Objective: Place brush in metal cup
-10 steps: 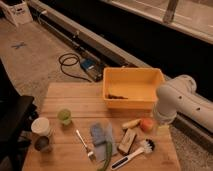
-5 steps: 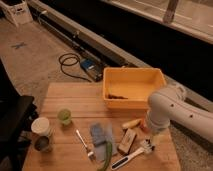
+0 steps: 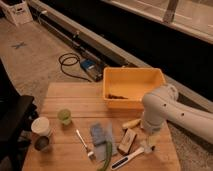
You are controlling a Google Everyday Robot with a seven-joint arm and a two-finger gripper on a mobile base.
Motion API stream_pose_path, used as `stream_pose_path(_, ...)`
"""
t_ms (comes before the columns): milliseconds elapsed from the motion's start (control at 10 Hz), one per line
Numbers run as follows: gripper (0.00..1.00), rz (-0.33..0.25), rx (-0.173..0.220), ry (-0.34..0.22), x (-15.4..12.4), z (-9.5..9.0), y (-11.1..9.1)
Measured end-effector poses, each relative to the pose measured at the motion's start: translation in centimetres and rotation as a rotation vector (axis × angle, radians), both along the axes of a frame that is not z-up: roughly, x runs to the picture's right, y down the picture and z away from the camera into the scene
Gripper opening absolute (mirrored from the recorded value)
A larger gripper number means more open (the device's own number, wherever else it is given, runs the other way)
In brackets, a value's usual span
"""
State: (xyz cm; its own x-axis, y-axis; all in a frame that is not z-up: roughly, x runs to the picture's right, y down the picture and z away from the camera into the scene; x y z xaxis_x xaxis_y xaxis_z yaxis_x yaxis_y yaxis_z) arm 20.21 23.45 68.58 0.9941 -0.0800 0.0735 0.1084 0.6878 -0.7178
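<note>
The pale wooden tabletop (image 3: 65,97) carried every item. The robot's white arm (image 3: 172,110) extended from the 3 o'clock edge, bent at a rounded joint and pointed down toward the 5 o'clock part of the tabletop. Its pincer (image 3: 149,144) was there, over the head end of the long, slim dish brush (image 3: 125,161) with a white handle and a dark stripe. Whether the pincer was released or clenched, and whether it touched the brush, I could not tell.

The brush lay flat near the 5 o'clock edge, its handle running away from the pincer toward 7 o'clock. The small, dull grey-brown metal cup (image 3: 42,144) stood upright well apart from it, at the 8 o'clock corner, just below the wider white cup (image 3: 41,126). A light green cup (image 3: 64,116) stood near them, toward the centre.

Between the cups and the brush lay a small metal fork (image 3: 84,143), a crumpled blue-grey cloth (image 3: 102,134) and a tan rectangular block (image 3: 128,141); the block was just beside the pincer, at its 9 o'clock. A square yellow plastic bin (image 3: 134,75) occupied the 1 o'clock corner, behind the arm.
</note>
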Motion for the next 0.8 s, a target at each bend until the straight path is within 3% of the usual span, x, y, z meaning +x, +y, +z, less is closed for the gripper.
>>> stream_pose_path(300, 0.65, 0.037, -0.056, -0.024, -1.0, 1.9, 2.8)
stream_pose_path(800, 0.65, 0.084, -0.142, -0.09, -2.7, 3.3, 6.3)
